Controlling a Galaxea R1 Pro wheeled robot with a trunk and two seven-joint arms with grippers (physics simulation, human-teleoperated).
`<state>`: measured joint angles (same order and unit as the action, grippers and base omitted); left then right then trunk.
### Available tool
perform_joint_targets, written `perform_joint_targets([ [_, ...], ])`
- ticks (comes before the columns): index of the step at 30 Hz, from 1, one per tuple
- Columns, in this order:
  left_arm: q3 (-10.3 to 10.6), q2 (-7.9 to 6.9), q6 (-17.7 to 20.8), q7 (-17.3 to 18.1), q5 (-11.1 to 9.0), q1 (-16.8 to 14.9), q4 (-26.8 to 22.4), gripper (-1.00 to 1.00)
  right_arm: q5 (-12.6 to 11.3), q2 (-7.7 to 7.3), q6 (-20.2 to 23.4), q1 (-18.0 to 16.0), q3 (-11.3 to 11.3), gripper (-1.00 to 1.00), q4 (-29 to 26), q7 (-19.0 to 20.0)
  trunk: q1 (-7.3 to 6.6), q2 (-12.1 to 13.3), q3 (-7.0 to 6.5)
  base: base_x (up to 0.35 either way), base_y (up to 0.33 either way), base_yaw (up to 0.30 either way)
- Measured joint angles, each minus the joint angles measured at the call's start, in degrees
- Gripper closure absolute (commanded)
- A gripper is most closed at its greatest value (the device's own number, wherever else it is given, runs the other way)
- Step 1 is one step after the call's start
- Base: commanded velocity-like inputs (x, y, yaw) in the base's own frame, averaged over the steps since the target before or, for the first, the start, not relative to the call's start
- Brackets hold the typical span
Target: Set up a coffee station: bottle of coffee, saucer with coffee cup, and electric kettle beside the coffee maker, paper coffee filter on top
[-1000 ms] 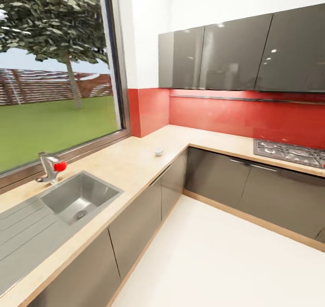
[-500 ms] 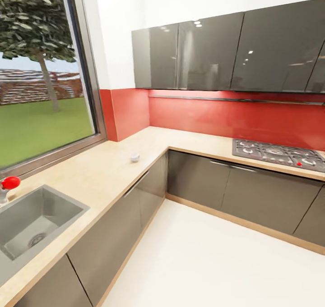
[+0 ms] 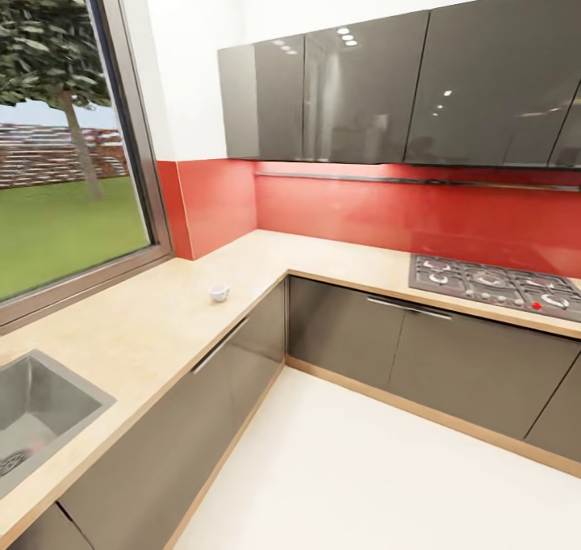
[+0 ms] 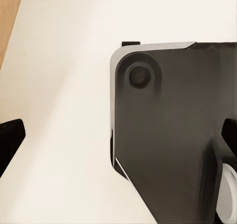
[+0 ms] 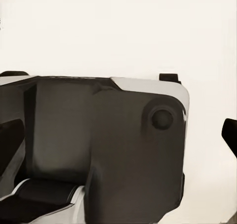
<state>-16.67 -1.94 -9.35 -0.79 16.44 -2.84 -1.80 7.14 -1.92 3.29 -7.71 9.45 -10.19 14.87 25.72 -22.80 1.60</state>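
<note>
A small white coffee cup point(image 3: 218, 293) stands alone on the beige countertop point(image 3: 145, 324), near the inner corner of the L-shaped counter, in the head view. The coffee maker, coffee bottle, filter, saucer and kettle are out of view. In the left wrist view, my left gripper point(image 4: 118, 137) is open, its dark fingertips point(image 4: 10, 137) wide apart above the pale floor and my own dark base point(image 4: 168, 135). My right gripper point(image 5: 121, 135) is open too, with nothing between its fingers, over the same base point(image 5: 108, 145).
A steel sink point(image 3: 36, 409) is set into the counter at the lower left under a large window point(image 3: 64, 130). A gas hob point(image 3: 492, 282) sits on the right run of counter. Grey wall cabinets point(image 3: 363, 90) hang above a red backsplash. White floor point(image 3: 363, 469) lies ahead.
The head camera has swung to the right, so the sink and window have slid left and the red-knobbed tap has left the picture. The cup has stayed in its place on the counter.
</note>
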Motion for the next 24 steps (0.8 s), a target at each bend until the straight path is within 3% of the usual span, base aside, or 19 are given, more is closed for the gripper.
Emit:
perform_joint_targets([
  [3,0.0,0.00,-0.1,0.0,-0.1,0.0,0.0,-1.00,-0.1,0.03,-2.5,0.0,0.0,-1.00,0.1,0.0,0.00,0.0,0.00,0.275,-0.224,0.000],
  [24,0.0,-0.16,-0.3,0.0,-0.1,0.0,0.1,-1.00,-0.1,0.33,-3.2,0.0,-0.1,-1.00,0.3,0.0,0.00,0.0,0.00,0.275,-0.224,0.000],
])
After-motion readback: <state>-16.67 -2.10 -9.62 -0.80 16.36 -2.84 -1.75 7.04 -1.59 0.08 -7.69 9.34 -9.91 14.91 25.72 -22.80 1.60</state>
